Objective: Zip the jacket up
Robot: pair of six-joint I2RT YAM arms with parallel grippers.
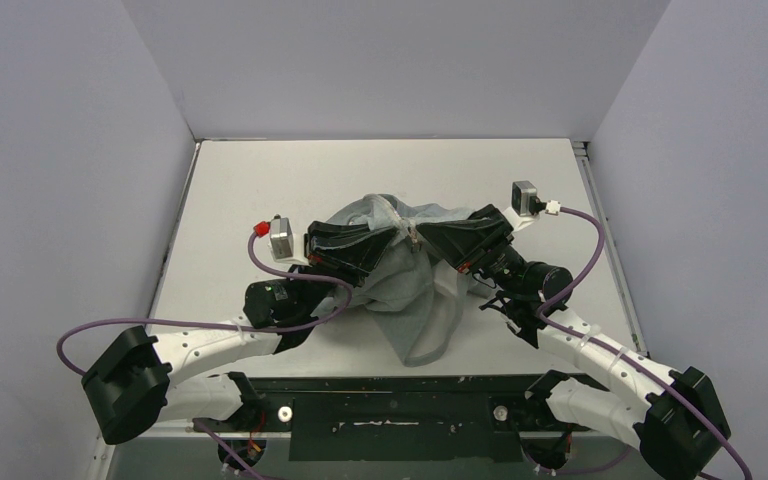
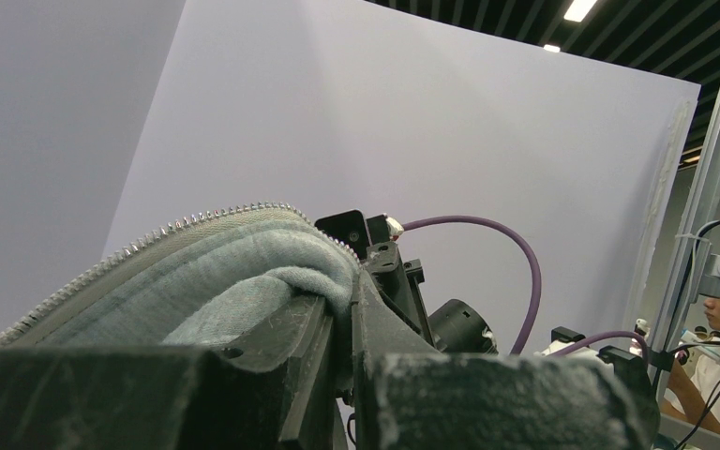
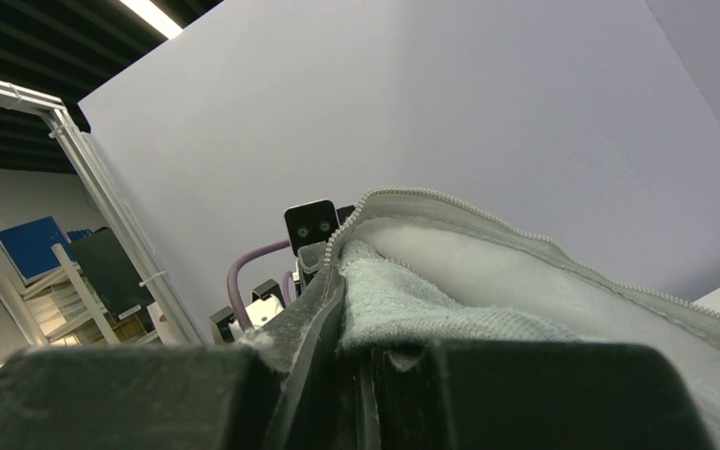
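Note:
The light grey jacket (image 1: 400, 270) hangs bunched above the middle of the table, held up between both arms. My left gripper (image 1: 392, 238) is shut on the jacket's front edge; in the left wrist view the grey fabric (image 2: 234, 281) folds down between its fingers (image 2: 291, 347) and the pale zipper teeth (image 2: 197, 220) arc over the top. My right gripper (image 1: 428, 238) faces it from the right and is shut on the opposite front edge (image 3: 412, 300), with zipper teeth (image 3: 450, 202) running along the rim. The two gripper tips almost meet. A sleeve or hem part (image 1: 435, 335) trails down onto the table.
The white table (image 1: 260, 180) is enclosed by pale walls on three sides. Purple cables (image 1: 580, 230) loop from both wrists. The black mounting rail (image 1: 390, 400) with both arm bases lies along the near edge.

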